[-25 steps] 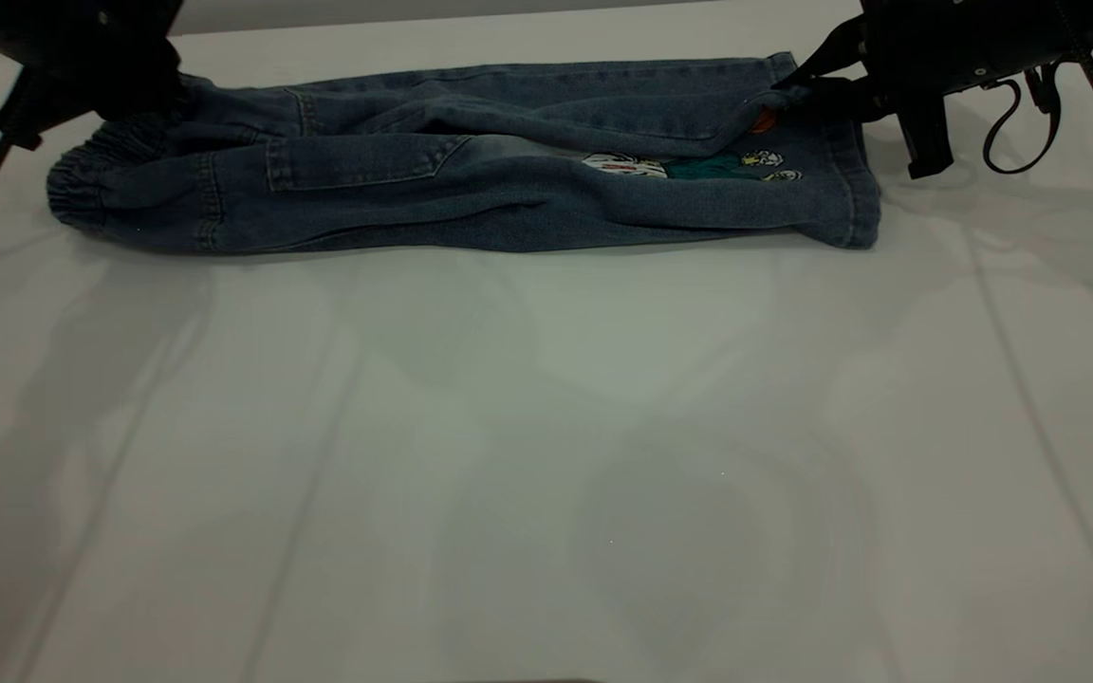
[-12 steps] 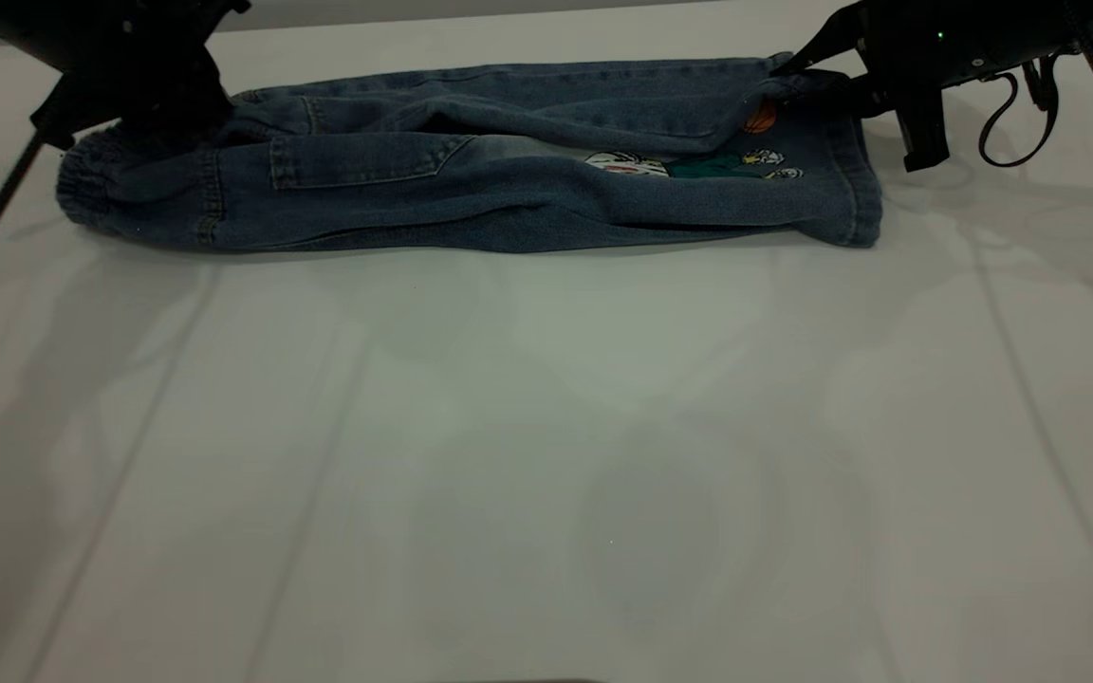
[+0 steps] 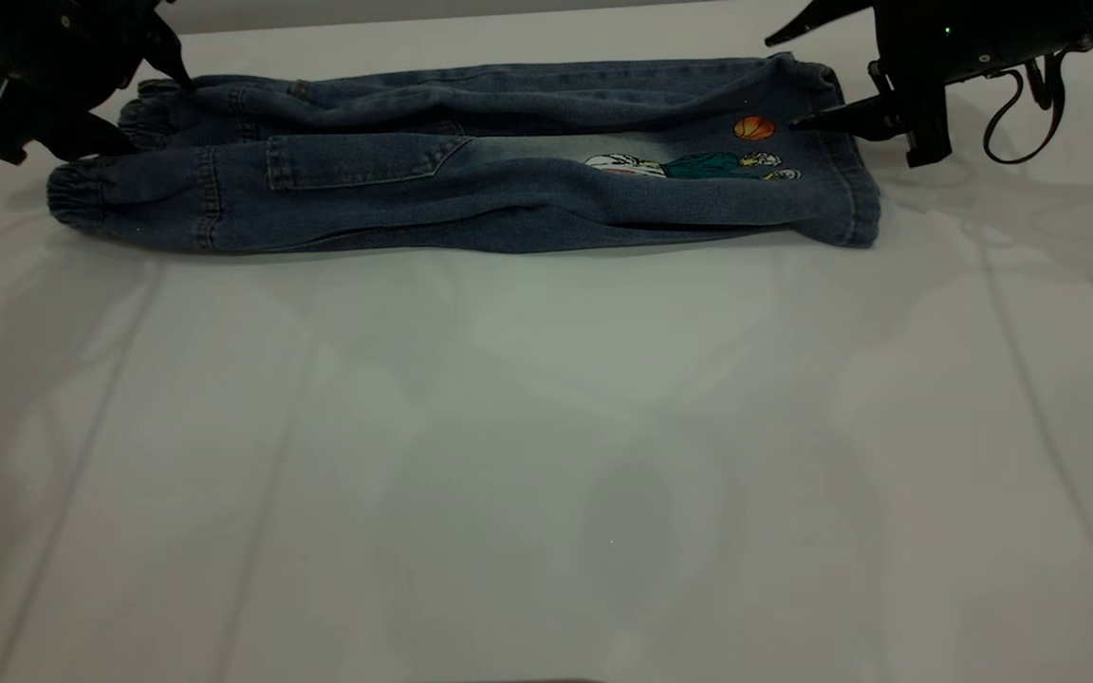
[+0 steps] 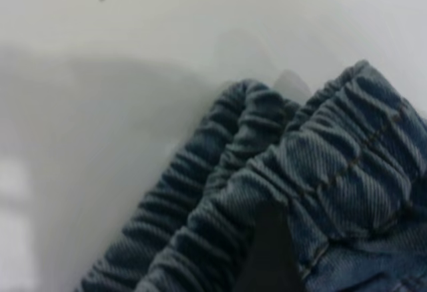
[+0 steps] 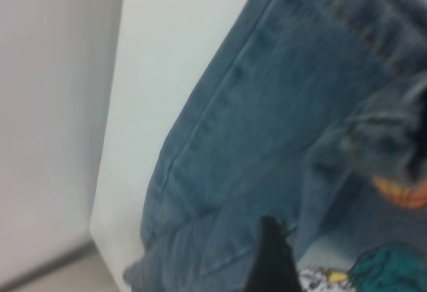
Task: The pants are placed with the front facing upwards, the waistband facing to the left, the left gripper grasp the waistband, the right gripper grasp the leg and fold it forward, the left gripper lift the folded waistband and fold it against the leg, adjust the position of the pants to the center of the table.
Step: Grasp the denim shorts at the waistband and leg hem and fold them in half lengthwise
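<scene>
My left gripper (image 3: 143, 104) sits at the far left corner of the table (image 3: 546, 455), its two black fingers spread wide, one tip (image 3: 176, 71) over the upper fold of the waistband (image 3: 91, 185) and the other down beside the lower fold. It pinches nothing. In my left wrist view one dark fingertip (image 4: 270, 252) lies over the ruched elastic, and the gathered denim sits in two stacked ridges on the white surface.

My right gripper (image 3: 788, 71) hovers at the far right, jaws parted as well: one finger (image 3: 807, 19) points left and slightly down above the hem, the other (image 3: 831, 119) reaches level toward the cloth just beside the orange ball print (image 3: 753, 127). A loose fold of denim is between them. Its strap loop (image 3: 1016, 119) hangs off to the side.

The pants (image 3: 471, 180) lie folded lengthwise along the far edge of the table, waistband to the left, the leg (image 3: 746, 180) to the right with its cartoon print (image 3: 698, 166) facing up. A patch pocket (image 3: 357, 159) shows on the near layer.
</scene>
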### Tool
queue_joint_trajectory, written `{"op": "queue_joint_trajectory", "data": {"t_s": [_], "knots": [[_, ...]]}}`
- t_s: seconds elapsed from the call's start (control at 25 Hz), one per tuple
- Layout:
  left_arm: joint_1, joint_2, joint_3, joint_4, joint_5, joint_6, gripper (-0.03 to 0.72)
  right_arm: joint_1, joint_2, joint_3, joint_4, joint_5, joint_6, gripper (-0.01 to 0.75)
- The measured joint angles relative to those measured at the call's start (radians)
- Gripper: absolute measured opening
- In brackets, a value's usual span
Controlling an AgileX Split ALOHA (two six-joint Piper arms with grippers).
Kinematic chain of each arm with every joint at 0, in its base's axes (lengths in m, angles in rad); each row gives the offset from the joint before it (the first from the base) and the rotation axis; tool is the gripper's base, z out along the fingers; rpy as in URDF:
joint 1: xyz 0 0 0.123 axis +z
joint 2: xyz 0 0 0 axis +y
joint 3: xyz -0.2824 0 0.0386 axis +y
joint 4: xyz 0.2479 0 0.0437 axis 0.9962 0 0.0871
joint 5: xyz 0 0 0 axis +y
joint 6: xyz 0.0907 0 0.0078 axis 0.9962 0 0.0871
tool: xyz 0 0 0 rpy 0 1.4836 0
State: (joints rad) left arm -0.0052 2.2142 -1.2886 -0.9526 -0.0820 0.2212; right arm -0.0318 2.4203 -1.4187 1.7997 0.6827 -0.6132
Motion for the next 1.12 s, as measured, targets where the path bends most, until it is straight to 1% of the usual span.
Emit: {"op": "queue_joint_trajectory", "data": {"t_s": [0.12,0.24,0.32,0.48,0.6,0.68,0.72,1.0,1.12], "knots": [[0.000,-0.014,-0.004,0.043,0.039,0.097,0.511,0.000,0.000,-0.017,0.000,0.047,-0.061,0.476],[0.000,-0.043,-0.010,0.054,0.095,0.200,0.511,0.000,0.000,-0.042,-0.001,0.111,-0.115,0.482],[0.000,-0.060,-0.015,0.056,0.152,0.247,0.511,0.000,0.000,-0.059,-0.002,0.155,-0.157,0.484],[0.000,-0.072,-0.016,0.066,0.260,0.271,0.510,0.000,0.000,-0.068,-0.006,0.222,-0.187,0.484],[0.000,-0.072,-0.016,0.069,0.334,0.279,0.495,0.000,0.000,-0.068,-0.024,0.233,-0.187,0.484],[0.000,-0.072,-0.016,0.078,0.356,0.290,0.479,0.000,0.000,-0.068,-0.030,0.233,-0.187,0.484],[0.000,-0.070,-0.016,0.084,0.352,0.298,0.472,0.000,0.000,-0.068,-0.031,0.234,-0.189,0.484],[0.000,-0.018,-0.034,0.086,0.175,0.343,0.460,0.000,0.000,-0.068,-0.065,0.238,-0.190,0.484],[0.000,-0.002,-0.037,0.086,0.128,0.344,0.458,0.000,0.000,-0.068,-0.087,0.258,-0.190,0.484]]}}
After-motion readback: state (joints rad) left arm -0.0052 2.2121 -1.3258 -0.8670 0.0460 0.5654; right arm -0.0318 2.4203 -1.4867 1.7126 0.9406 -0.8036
